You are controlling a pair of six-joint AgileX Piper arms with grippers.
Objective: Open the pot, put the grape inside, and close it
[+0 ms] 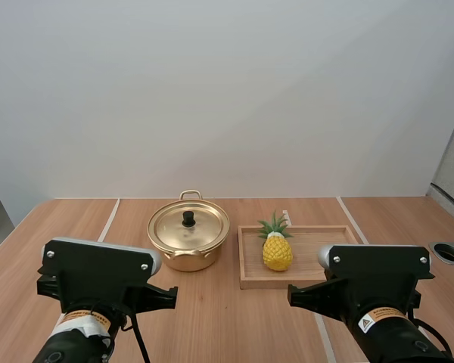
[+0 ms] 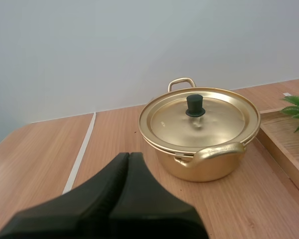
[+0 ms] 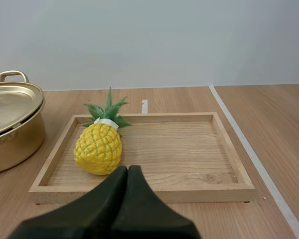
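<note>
Bare counter (image 2: 114, 129) lies between the left fingers (image 2: 114, 189), pressed together, and the pot (image 2: 199, 154) ahead. Its lid (image 2: 214, 119) and knob (image 2: 195, 105) are open from above. Before the right fingers (image 3: 139, 199), likewise together, the tray (image 3: 189, 191) rim rises. The pineapple (image 3: 98, 148) stands ahead-left, with open tray floor ahead-right. A narrow strip of counter separates pot and tray.

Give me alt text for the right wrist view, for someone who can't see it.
A yellow pineapple lies in a wooden tray, at the end nearest a gold pot with its lid on. The right gripper, shut on nothing, points at the tray.
</note>
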